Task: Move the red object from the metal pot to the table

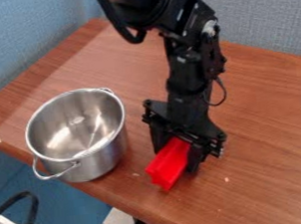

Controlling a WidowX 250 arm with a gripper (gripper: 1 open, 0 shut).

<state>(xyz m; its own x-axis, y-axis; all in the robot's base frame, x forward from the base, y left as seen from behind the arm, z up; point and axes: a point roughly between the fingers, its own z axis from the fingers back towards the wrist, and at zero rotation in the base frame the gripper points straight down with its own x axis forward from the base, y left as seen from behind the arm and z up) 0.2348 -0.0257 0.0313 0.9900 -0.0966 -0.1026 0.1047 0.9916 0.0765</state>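
The red object (pixel 167 169), a long bright red block, is tilted with its upper end between the black fingers of my gripper (pixel 184 149), which is shut on it. Its lower end points at the table's front edge, just over or on the wood; I cannot tell which. The block is outside the metal pot (pixel 77 133), which stands empty and upright to the left, about a hand's width from the gripper. The reddish-brown table (pixel 268 123) carries both. My arm comes down from the top of the view.
The table's front edge runs diagonally just below the block and the pot. A black cable (pixel 12 219) loops below that edge at the bottom left. A blue wall lies behind the table's far left corner.
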